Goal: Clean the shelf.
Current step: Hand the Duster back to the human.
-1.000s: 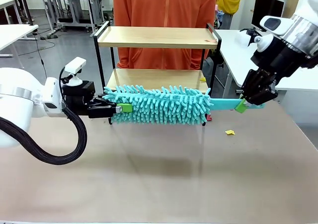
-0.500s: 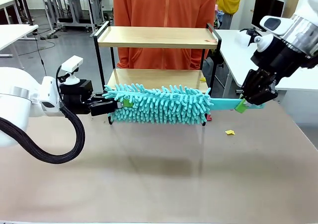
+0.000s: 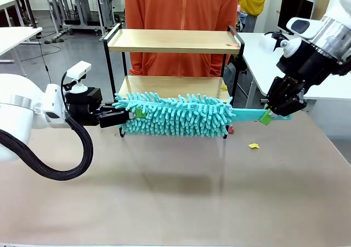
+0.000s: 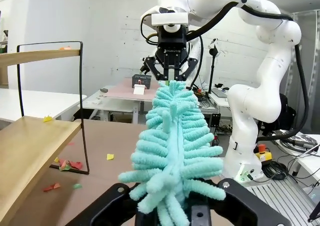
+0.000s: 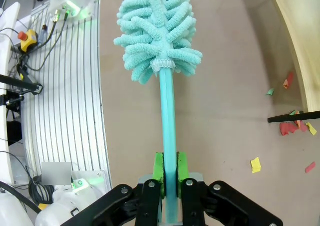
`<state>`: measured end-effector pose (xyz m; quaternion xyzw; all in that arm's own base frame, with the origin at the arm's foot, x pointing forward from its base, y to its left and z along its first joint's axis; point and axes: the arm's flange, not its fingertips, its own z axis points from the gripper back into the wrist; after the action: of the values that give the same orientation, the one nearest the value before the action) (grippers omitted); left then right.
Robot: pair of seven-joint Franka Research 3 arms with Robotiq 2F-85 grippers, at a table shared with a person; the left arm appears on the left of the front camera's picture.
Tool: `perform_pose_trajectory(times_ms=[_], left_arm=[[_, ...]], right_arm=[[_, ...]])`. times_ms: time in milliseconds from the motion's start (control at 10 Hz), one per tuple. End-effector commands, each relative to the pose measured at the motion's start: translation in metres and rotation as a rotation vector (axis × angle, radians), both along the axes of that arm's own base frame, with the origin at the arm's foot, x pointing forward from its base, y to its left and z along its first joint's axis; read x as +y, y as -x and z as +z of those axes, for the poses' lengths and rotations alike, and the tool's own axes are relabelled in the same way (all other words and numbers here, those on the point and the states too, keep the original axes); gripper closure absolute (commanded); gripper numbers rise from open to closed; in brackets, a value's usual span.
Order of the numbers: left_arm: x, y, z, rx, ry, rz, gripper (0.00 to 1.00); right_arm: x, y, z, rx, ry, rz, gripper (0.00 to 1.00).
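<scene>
Left fingers [image 3: 127, 117] clamping duster [image 3: 175, 115] tip; right fingers [image 3: 267, 115] hugging handle, possibly loosening; duster risks sagging off shelf [image 3: 174, 41].

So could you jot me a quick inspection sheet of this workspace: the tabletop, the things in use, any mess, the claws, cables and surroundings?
Surface: brown tabletop, mostly bare in front.
Job's things: small two-tier light wood shelf in a thin black metal frame; fluffy turquoise microfibre duster held level in front of its lower board.
Clutter: yellow, red and green paper scraps on the table by the shelf, some on the boards.
Claws: left claw shut on the duster's fluffy end; right claw at the handle, green pads either side of it, grip unclear.
Cables: black hose looping from the left arm.
Surroundings: person in an orange top behind the shelf; white tables beyond.
</scene>
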<state>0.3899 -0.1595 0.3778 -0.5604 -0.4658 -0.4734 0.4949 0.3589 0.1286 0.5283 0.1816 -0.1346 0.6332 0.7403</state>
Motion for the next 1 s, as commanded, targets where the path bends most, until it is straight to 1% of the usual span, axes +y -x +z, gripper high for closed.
perform_pose_trajectory(times_ms=[0,100,200,400,500,600,800,900], left_arm=[[0.0,0.0,0.0,0.0,0.001,-0.003,1.0],[0.0,0.0,0.0,0.0,0.001,-0.003,1.0],[0.0,0.0,0.0,0.0,0.001,-0.003,1.0],[0.0,0.0,0.0,0.0,0.001,-0.003,1.0],[0.0,0.0,0.0,0.0,0.001,-0.003,1.0],[0.0,0.0,0.0,0.0,0.001,-0.003,1.0],[0.0,0.0,0.0,0.0,0.001,-0.003,1.0],[0.0,0.0,0.0,0.0,0.001,-0.003,1.0]], right_arm=[[0.0,0.0,0.0,0.0,0.0,0.0,0.27],[-0.003,0.003,0.006,0.001,-0.033,-0.001,0.29],[-0.008,0.007,0.013,-0.003,-0.081,-0.019,0.0],[-0.026,0.013,0.031,-0.006,-0.23,-0.07,0.0],[-0.043,0.016,0.042,-0.023,-0.33,-0.12,0.06],[-0.058,0.018,0.049,-0.039,-0.41,-0.165,0.0],[-0.092,0.026,0.059,-0.094,-0.562,-0.259,0.0],[-0.11,0.028,0.06,-0.106,-0.644,-0.294,0.0]])
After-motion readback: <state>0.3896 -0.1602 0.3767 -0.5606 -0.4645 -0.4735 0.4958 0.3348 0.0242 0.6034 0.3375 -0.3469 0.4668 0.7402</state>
